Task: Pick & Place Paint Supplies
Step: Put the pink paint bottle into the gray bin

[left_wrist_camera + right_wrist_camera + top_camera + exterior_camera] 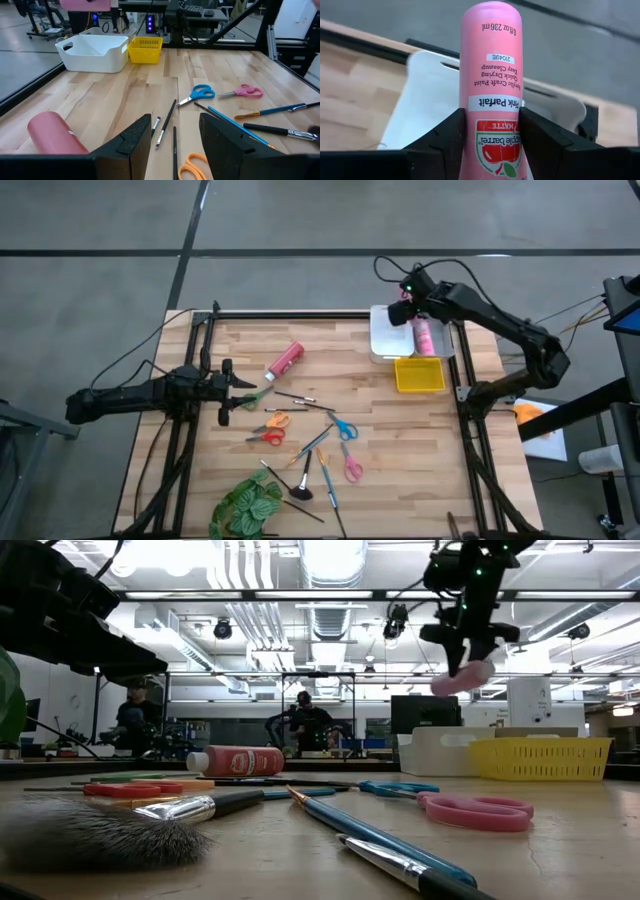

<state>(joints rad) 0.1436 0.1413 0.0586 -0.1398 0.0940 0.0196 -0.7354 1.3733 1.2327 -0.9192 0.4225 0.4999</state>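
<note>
My right gripper [413, 318] is shut on a pink paint tube [492, 75] over the white bin [392, 332] at the far right. It also shows in the low view [462, 677]. Another pink tube [286, 359] with a white cap lies on its side on the table. Green [256, 395], orange [277, 420], red [268, 437], blue [345, 428] and pink scissors [352, 468] and several thin brushes [325, 480] lie flat mid-table. My left gripper [232, 388] is open and empty at the left, just beside the green scissors. My right gripper pinches the tube's labelled body [495, 135] between its two fingers, one on each side. The fingers lie along the tube, whose rounded end [491, 15] sticks out beyond them. The tube is lifted clear and tilted above the white bin.
A yellow basket [420, 374] stands just nearer than the white bin. A green leafy plant [246, 506] lies near the front edge, next to a wide soft brush [299, 490]. Black frame rails run along the table's left and right sides. People show in the room behind.
</note>
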